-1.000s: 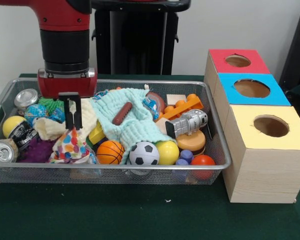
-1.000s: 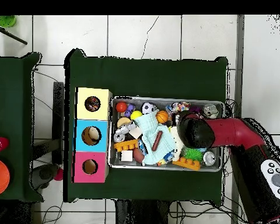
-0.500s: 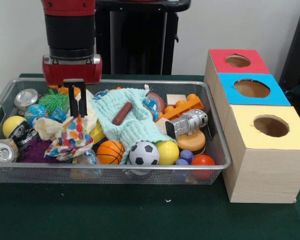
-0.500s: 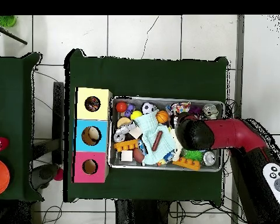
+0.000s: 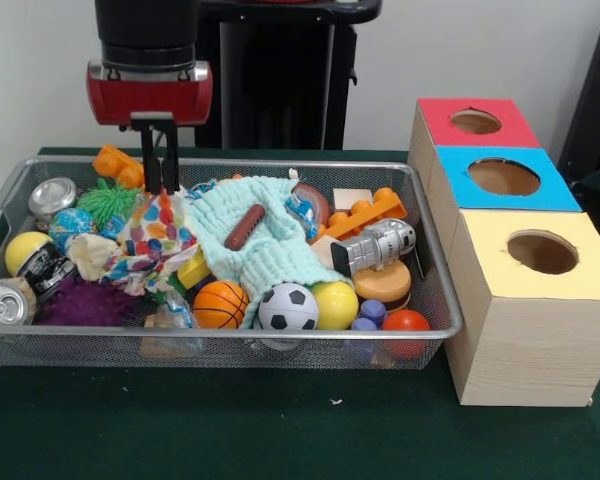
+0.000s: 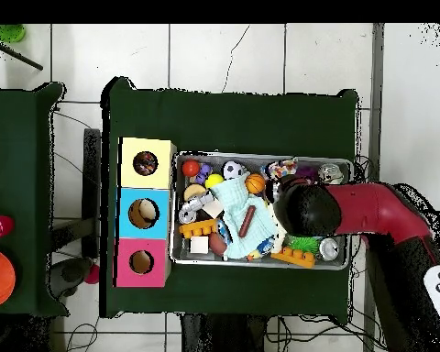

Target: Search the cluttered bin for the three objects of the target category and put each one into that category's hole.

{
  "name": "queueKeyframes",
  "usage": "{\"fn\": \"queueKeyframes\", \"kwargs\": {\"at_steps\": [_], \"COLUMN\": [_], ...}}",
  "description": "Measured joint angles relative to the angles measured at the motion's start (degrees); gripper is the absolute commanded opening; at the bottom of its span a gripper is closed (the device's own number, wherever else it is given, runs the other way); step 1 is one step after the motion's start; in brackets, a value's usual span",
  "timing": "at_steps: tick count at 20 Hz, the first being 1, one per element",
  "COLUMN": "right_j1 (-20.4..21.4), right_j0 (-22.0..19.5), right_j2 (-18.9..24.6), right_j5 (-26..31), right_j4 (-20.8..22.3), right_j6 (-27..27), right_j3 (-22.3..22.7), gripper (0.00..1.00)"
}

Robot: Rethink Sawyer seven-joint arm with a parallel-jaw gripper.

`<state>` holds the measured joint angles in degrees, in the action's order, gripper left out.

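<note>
Green-clothed table, wire mesh bin (image 5: 435,300): black gripper (image 5: 161,185) clenched on multicoloured spotted cloth (image 5: 152,240), apparently uncovering clutter; next, likely set aside.

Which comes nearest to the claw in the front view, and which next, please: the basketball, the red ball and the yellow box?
From the claw:
1. Basketball, in the bin just below and to its right.
2. Red ball, in the bin's front right corner.
3. Yellow box, outside the bin, far right.

Even, soft indoor light is falling across both views.
Faint shadows are pooling under the wire bin (image 5: 435,300); the silver cans (image 5: 52,195) are glinting slightly.
</note>
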<state>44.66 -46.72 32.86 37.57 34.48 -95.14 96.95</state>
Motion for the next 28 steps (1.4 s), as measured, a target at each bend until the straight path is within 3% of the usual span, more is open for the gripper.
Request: {"fn": "queueKeyframes", "kwargs": {"at_steps": [14,28], "right_j1": [4.65,7.85], "right_j0": [1.21,8.38], "right_j2": [2.17,2.17], "right_j5": [1.74,5.46], "right_j4": [-9.19,-14.57], "right_j6": [0.00,0.00], "right_j3": [1.54,1.53], "gripper": [0.00,0.00]}}
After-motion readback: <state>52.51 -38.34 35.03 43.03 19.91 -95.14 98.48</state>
